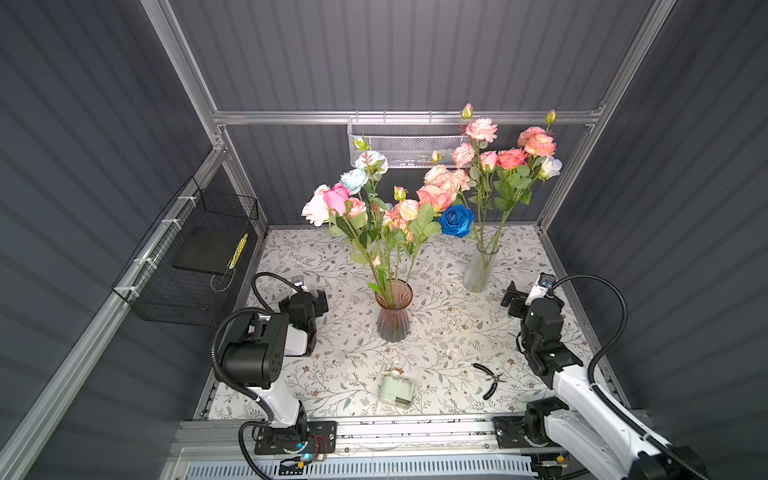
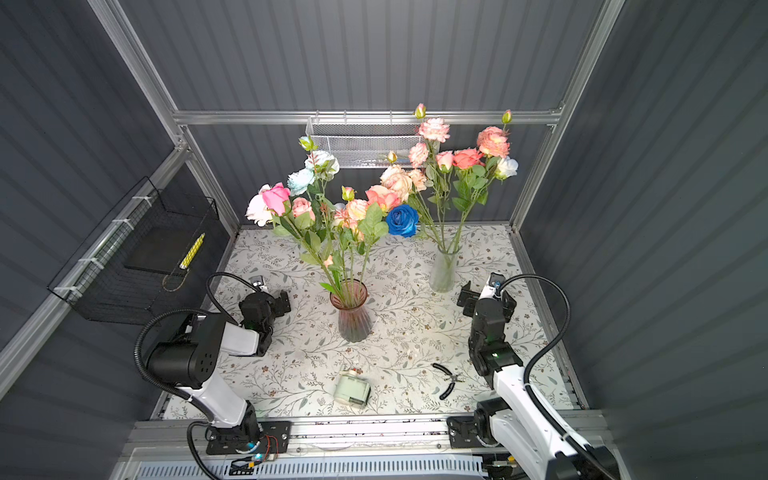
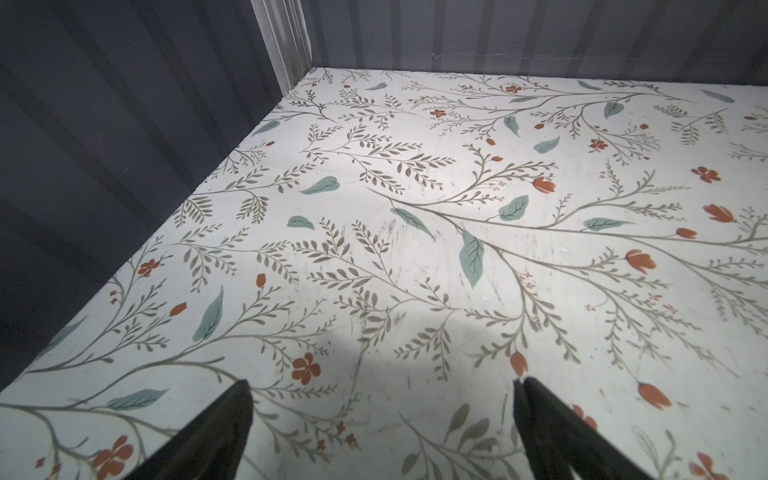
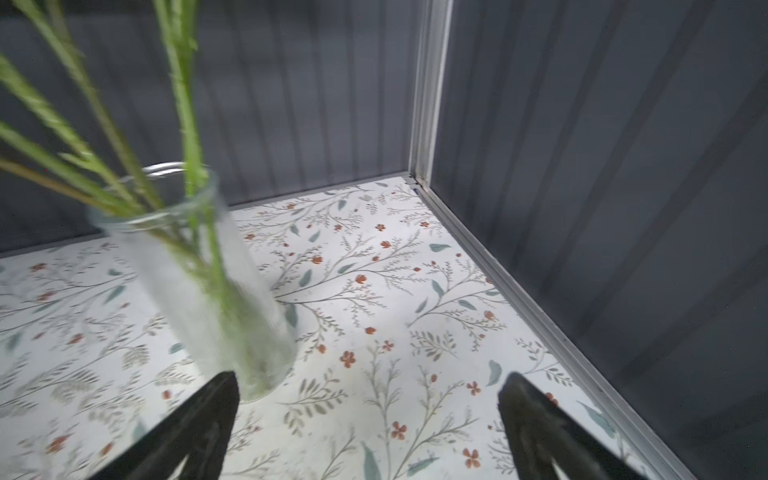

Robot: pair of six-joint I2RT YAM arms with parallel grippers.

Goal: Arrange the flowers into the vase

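A pink ribbed glass vase (image 1: 394, 316) (image 2: 354, 318) stands mid-table and holds several flowers (image 1: 361, 199) (image 2: 307, 199) in pink, cream, pale blue and peach. A deep blue rose (image 1: 456, 220) (image 2: 402, 219) hangs at their right edge; its stem is hidden. A clear glass vase (image 1: 480, 270) (image 2: 444, 270) (image 4: 199, 282) at the back right holds more pink and peach flowers (image 1: 498, 158) (image 2: 453, 158). My left gripper (image 1: 320, 300) (image 2: 286, 301) (image 3: 382, 386) is open and empty, left of the pink vase. My right gripper (image 1: 512, 298) (image 2: 467, 297) (image 4: 370, 382) is open and empty, just right of the clear vase.
Black pliers (image 1: 490, 380) (image 2: 449, 380) and a small pale green jar (image 1: 397, 388) (image 2: 353, 388) lie near the front edge. A black wire basket (image 1: 195, 266) hangs on the left wall and a white mesh basket (image 1: 409, 141) on the back wall.
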